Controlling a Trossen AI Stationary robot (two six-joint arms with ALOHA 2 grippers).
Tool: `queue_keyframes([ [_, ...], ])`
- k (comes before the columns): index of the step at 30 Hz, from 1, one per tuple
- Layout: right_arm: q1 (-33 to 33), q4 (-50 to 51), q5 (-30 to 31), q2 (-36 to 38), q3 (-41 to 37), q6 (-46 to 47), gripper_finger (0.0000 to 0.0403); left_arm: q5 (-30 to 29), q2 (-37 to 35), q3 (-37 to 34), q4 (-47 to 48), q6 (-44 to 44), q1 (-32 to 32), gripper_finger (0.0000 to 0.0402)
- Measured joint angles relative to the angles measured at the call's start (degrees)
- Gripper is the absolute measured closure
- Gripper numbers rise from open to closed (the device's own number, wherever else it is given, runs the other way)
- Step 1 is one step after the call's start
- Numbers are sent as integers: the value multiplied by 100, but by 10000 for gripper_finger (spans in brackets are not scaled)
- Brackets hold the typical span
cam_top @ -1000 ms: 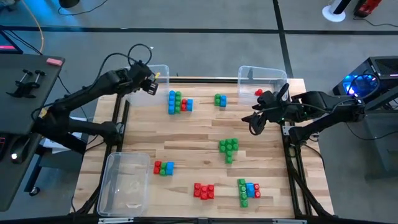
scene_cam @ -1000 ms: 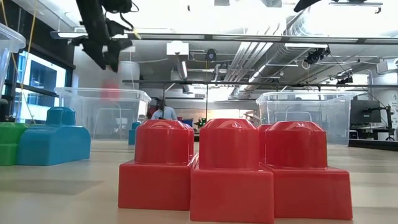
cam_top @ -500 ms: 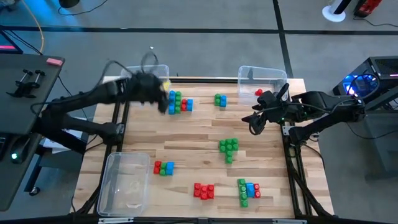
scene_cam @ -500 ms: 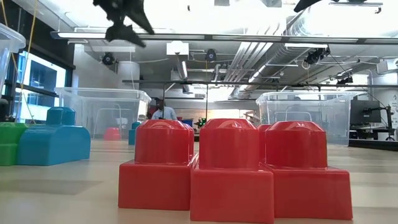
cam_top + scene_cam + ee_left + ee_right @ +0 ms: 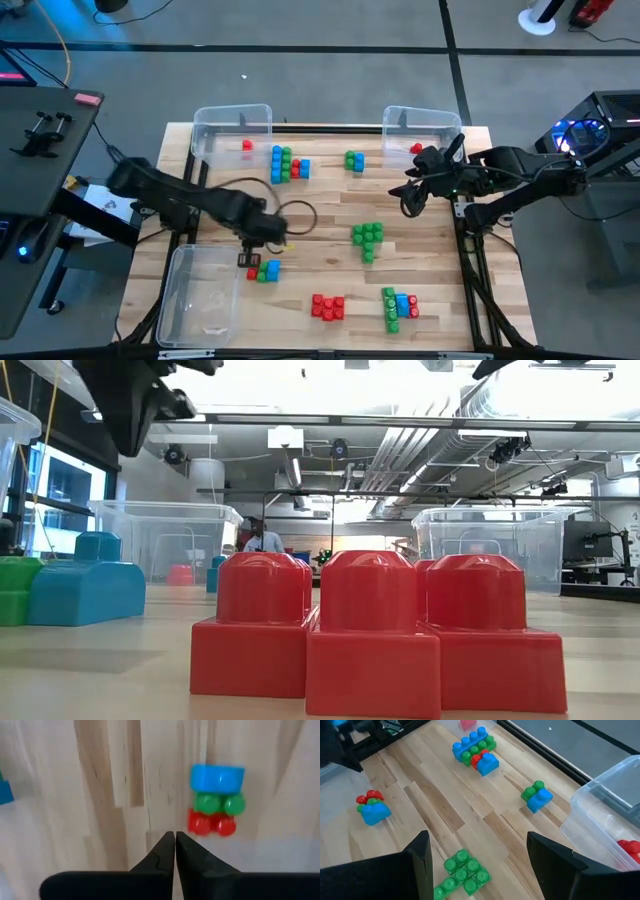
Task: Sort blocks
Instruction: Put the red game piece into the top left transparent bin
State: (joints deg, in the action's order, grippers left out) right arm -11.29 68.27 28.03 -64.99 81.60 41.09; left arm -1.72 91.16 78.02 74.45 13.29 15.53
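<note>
Red, green and blue blocks lie in clusters on the wooden table: a blue-green-red cluster (image 5: 288,163) and a green-blue pair (image 5: 354,160) at the far side, a green cluster (image 5: 367,240) mid-table, and a red cluster (image 5: 327,306) and a mixed cluster (image 5: 400,305) near the front. My left gripper (image 5: 249,258) points down, shut and empty, just beside a small red-green-blue cluster (image 5: 216,800). My right gripper (image 5: 410,195) hangs open above the table's right side, empty (image 5: 477,840). One red block (image 5: 246,146) lies in the far-left bin (image 5: 215,115).
A second clear bin (image 5: 440,118) at the far right holds a red block (image 5: 416,149). A third clear bin (image 5: 195,300) stands at the near-left corner. Bare wood lies mid-table between the clusters. In the low view the red cluster (image 5: 375,630) fills the foreground.
My left gripper has swung from above the far-left bin toward the table's near edge and somewhat to the right, coming down over the small red-green-blue cluster. A red block has fallen into the far-left bin and rests there now.
</note>
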Motion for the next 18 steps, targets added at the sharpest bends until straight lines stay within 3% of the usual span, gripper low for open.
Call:
queue_keyframes([
  [4, 0, -2, 32, 0, 0, -1, 194, 351, 969, 919, 995, -379, -177, 401],
  [7, 0, -2, 31, -18, 0, -2, 194, 948, 1496, 1246, 1215, -398, -241, 401],
  [12, 0, 0, 31, -79, 0, -25, 194, 1661, 2148, 1287, 1443, -531, -218, 401],
  [18, 4, 0, 33, -241, 2, -235, 194, 1672, 2694, 1285, 1559, -704, -113, 401],
])
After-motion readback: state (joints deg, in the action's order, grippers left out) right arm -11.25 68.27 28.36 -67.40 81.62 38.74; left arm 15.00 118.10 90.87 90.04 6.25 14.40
